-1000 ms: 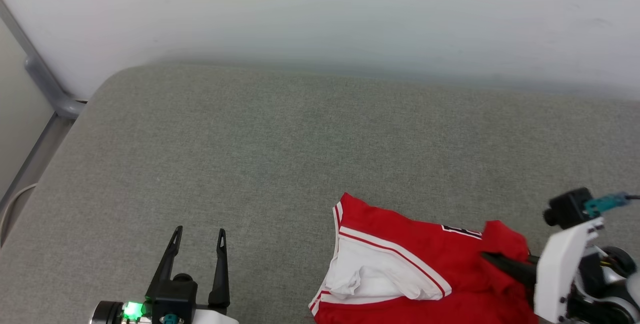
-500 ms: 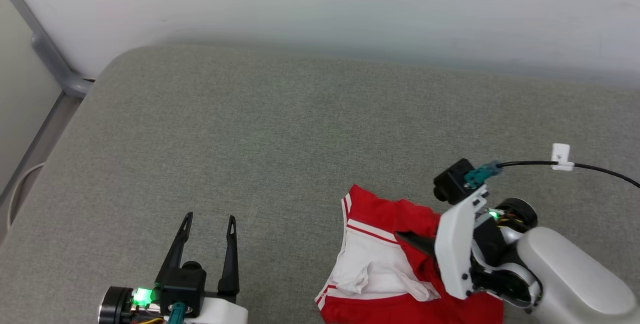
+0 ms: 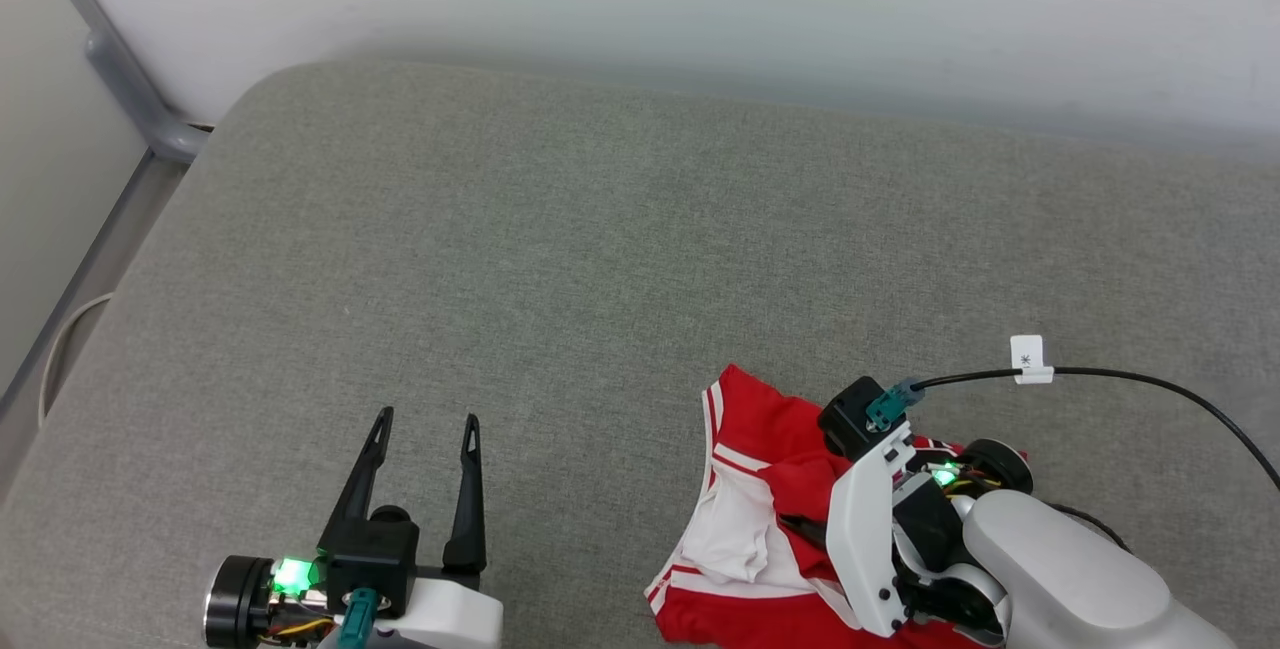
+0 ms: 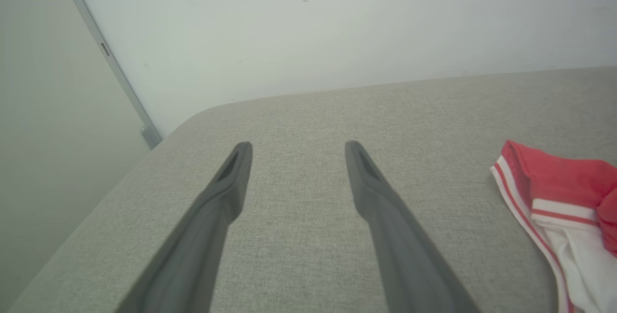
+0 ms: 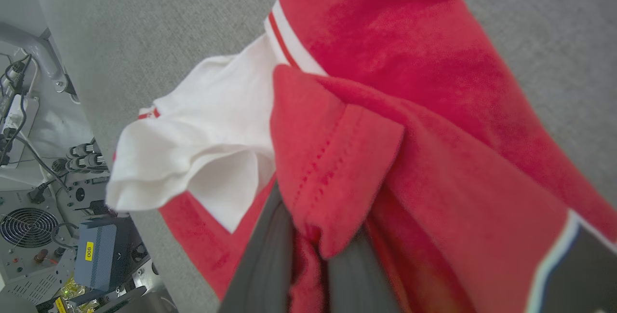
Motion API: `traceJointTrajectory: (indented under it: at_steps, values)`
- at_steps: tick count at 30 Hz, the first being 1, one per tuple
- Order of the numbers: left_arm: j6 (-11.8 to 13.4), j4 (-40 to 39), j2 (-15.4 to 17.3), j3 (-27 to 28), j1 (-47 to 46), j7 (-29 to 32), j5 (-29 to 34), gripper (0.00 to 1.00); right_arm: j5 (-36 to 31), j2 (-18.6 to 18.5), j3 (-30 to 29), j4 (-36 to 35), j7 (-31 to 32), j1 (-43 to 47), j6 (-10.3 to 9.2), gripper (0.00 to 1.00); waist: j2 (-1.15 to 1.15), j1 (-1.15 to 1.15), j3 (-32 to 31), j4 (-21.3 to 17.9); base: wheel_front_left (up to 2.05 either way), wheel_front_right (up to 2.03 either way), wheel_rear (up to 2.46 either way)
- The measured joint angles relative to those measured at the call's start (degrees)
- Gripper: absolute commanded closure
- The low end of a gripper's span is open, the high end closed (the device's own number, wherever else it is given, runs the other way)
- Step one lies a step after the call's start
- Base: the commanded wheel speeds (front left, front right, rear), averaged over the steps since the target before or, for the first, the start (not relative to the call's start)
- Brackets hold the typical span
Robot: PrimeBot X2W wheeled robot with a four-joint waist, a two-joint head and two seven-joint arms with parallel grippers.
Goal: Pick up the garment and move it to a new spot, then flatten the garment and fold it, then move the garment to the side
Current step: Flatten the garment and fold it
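R gripper (image 5: 313, 255) is pinching red white-sleeved jersey garment (image 3: 755, 419), prob. mid-fold; L gripper (image 3: 425, 449) is hanging wide. Next: lay hem flat.

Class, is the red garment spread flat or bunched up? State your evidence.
Bunched up: the garment lies crumpled, sleeve overlapping, a red fold pinched in the right gripper.

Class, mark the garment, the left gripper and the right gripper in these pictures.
the garment (image 3: 752, 417), head view, red cloth beside the striped trim.
left gripper (image 4: 297, 145), left wrist view, midway between open fingertips.
right gripper (image 5: 313, 236), right wrist view, between fingers pinching red cloth.
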Motion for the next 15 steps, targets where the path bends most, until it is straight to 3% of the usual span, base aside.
traceJointTrajectory:
  at_steps: [2,3,5,10,15]
  values:
    - [0.0,0.1,0.0,0.3,0.0,0.0,0.0,0.00,0.2,0.0,0.7,0.8,-2.0,-0.4,0.02,0.98,0.00,0.00,-0.3,-0.2,0.00,0.00,0.00]
    - [0.0,0.2,0.0,0.3,0.1,0.0,0.1,0.00,0.4,0.0,1.0,0.9,-2.8,-0.6,0.02,0.05,0.00,0.00,-0.5,-0.3,0.00,0.00,0.00]
    - [0.0,0.3,0.0,0.4,0.4,0.0,0.1,0.00,0.9,-0.3,1.6,0.7,-4.6,-0.8,0.02,0.00,0.00,0.00,-1.1,-0.6,0.00,0.00,0.00]
    - [0.0,0.6,0.1,0.6,1.0,0.0,0.3,0.00,1.6,-2.9,1.5,-3.1,-10.3,-1.3,0.00,0.00,0.00,0.00,-2.8,-1.5,0.00,0.00,0.00]
    - [-0.1,0.6,0.4,0.9,2.1,0.0,0.3,0.00,1.1,-6.3,-2.4,-6.9,-16.9,-1.0,0.00,0.00,0.00,0.00,-4.3,-2.6,0.00,0.00,0.00]
